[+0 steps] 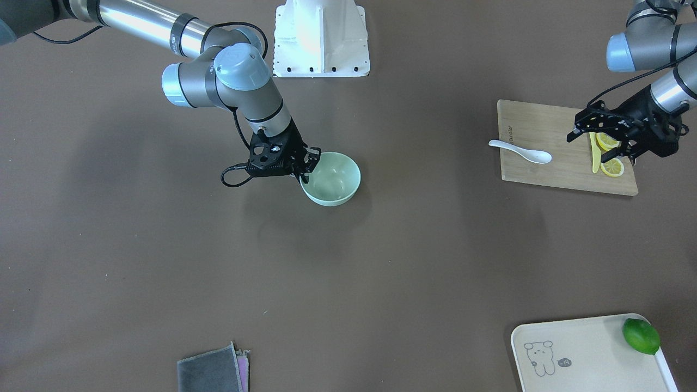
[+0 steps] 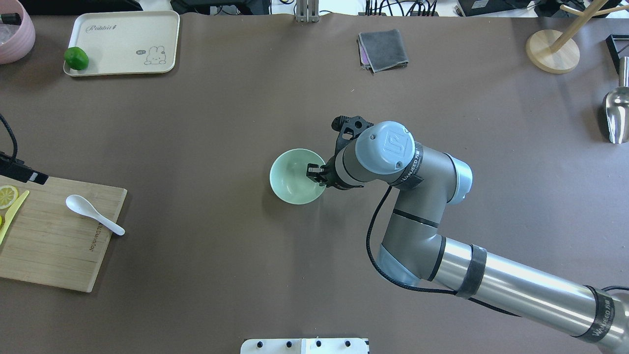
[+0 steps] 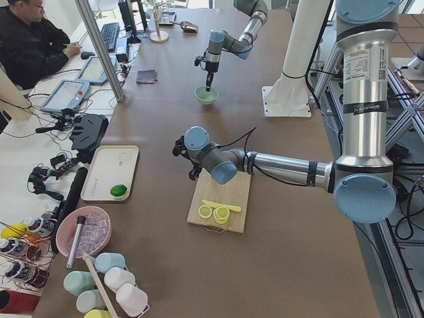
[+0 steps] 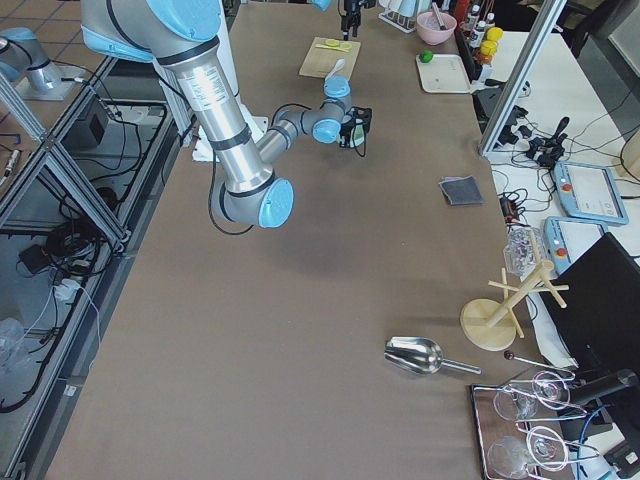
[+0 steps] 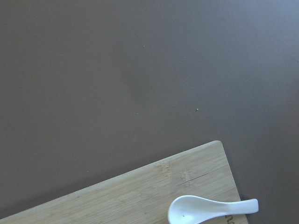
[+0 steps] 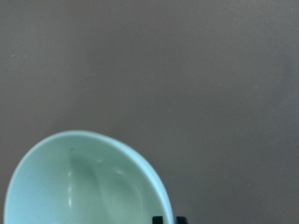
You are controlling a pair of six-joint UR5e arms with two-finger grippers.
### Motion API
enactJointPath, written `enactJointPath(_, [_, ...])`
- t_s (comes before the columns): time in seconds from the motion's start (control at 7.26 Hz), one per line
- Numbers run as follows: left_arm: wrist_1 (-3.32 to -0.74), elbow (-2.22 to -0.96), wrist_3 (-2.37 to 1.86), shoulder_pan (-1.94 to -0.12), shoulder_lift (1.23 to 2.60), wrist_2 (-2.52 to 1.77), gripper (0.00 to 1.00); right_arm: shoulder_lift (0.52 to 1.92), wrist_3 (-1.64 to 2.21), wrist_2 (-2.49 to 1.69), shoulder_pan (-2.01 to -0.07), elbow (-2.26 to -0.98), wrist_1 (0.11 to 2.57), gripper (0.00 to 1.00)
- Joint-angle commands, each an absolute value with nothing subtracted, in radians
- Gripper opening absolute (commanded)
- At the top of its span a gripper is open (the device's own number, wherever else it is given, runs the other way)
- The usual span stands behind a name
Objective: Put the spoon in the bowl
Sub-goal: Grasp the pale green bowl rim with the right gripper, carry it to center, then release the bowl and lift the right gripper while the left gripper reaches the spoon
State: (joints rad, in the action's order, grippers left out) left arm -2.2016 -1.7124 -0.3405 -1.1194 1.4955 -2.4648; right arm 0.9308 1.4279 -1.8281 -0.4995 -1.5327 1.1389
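The white spoon (image 1: 520,151) lies on a wooden cutting board (image 1: 544,177), scoop toward the lemon slices; it also shows in the overhead view (image 2: 93,213) and the left wrist view (image 5: 210,210). The mint-green bowl (image 1: 332,179) is near the table's middle (image 2: 295,178). My right gripper (image 1: 306,167) is shut on the bowl's rim, one finger inside and one outside; the right wrist view shows the bowl (image 6: 84,186) tilted and empty. My left gripper (image 1: 591,148) hovers open and empty over the board's far end, above the lemon slices, apart from the spoon.
Lemon slices (image 1: 612,167) and a slim yellow knife (image 1: 594,158) lie on the board. A cream tray (image 1: 588,354) holds a lime (image 1: 641,336). A grey cloth (image 1: 209,375), a metal scoop (image 2: 616,115) and a wooden stand (image 2: 553,49) sit at the table's edges.
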Motion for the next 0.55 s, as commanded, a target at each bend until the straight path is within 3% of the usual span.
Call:
enactJointPath(0.0, [-2.241, -1.706, -0.341, -1.102, 1.488, -2.464, 0.97, 0.923, 1.431, -1.848, -0.518, -1.576, 1.153, 1.0])
enactJointPath(0.41, [-2.344, -1.64, -0.341, -1.034, 1.482, -2.386, 0.96, 0.998, 1.428, -1.97, -0.595, -1.758, 1.244, 1.0])
